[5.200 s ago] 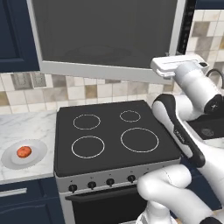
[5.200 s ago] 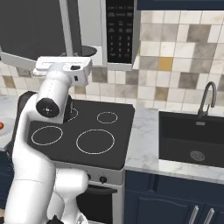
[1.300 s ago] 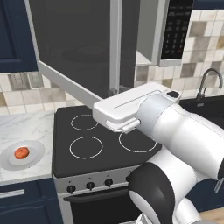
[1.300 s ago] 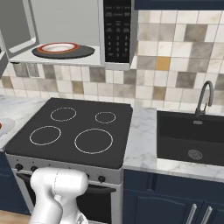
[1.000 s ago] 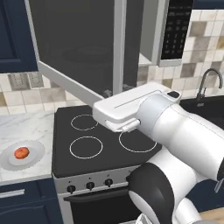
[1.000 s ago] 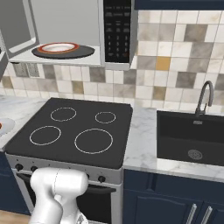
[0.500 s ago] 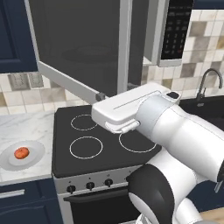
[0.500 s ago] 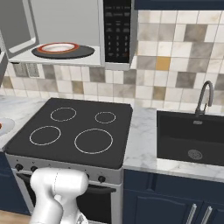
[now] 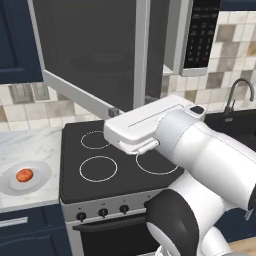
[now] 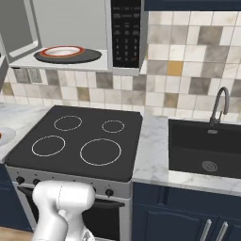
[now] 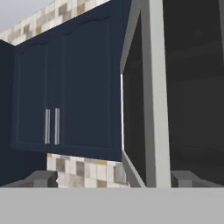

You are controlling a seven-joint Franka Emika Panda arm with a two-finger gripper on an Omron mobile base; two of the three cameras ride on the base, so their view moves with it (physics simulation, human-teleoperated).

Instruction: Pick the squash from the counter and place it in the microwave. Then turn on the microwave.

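The squash (image 9: 24, 175) is sitting on a white plate (image 9: 42, 174) on the worktop (image 9: 25, 145), just beside the left edge of the black stovetop (image 9: 100, 160), not yet picked up. Above the stovetop, the microwave (image 10: 94, 35) is standing with its door (image 9: 90, 55) swung wide open, probably so the squash can go straight in; inside, another plate (image 10: 61, 51) is resting on the dark turntable. The keypad strip (image 10: 125, 30) is sitting at the right of the cavity, waiting for the later start step. The end effector (image 11: 111, 179) is hovering near the door's edge with its fingertips (image 11: 41, 178) spread wide and the door's handle between them. The arm's white bulk is covering part of the stovetop from the left base camera. Farther right of the stovetop, the sink (image 10: 207, 150) is lying idle.
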